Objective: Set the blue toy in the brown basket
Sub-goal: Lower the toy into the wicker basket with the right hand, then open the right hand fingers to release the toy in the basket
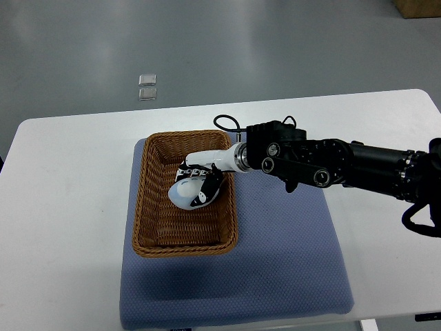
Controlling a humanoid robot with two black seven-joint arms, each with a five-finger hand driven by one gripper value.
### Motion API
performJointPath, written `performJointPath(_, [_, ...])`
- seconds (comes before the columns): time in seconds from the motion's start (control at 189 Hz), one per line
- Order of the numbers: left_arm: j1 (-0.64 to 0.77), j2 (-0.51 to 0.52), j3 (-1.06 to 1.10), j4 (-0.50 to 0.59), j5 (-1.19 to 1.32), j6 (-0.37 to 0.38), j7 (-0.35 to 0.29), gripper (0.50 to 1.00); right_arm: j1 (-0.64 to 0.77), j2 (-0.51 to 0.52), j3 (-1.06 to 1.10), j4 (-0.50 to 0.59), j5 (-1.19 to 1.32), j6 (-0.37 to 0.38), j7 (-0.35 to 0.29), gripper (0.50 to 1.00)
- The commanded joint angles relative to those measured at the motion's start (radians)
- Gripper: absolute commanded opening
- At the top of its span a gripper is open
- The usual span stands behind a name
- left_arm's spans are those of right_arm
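Note:
A brown wicker basket [153, 207] stands on the left part of a blue-grey mat [289, 262]. My right arm reaches in from the right edge, and its hand [200, 181] is inside the basket's upper half. The black-and-white fingers [211, 183] curl over a pale blue, rounded toy [184, 195]. The toy is within the basket's rim, near its middle. Whether it rests on the basket floor or hangs just above it I cannot tell. My left arm does not show.
The mat lies on a white table [62, 207] whose near edge runs along the bottom of the picture. On the grey floor behind the table lie two small clear squares [147, 86]. A cardboard box corner [419, 7] shows at the top right.

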Motion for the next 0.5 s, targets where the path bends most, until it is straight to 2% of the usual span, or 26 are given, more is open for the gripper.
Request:
performJointPath(0.0, [0.000, 0.000, 0.001, -0.001, 0.000, 0.000, 0.000, 1.000, 0.001, 0.000, 0.001, -0.002, 0.001, 0.005, 0.002, 0.807])
performJointPath(0.201, [0.000, 0.000, 0.001, 0.001, 0.000, 0.000, 0.000, 1.000, 0.006, 0.000, 0.021, -0.002, 0.001, 0.011, 0.008, 0.852])
performJointPath(0.318, [0.000, 0.000, 0.001, 0.002, 0.000, 0.000, 0.000, 1.000, 0.010, 0.000, 0.044, -0.001, 0.001, 0.015, 0.009, 0.860])
performJointPath(0.376, [0.000, 0.000, 0.001, 0.002, 0.000, 0.000, 0.000, 1.000, 0.012, 0.000, 0.047, -0.001, 0.004, 0.017, 0.016, 0.907])
performJointPath(0.493, [0.000, 0.000, 0.001, 0.002, 0.000, 0.000, 0.000, 1.000, 0.015, 0.000, 0.055, -0.001, 0.007, 0.017, 0.042, 0.909])
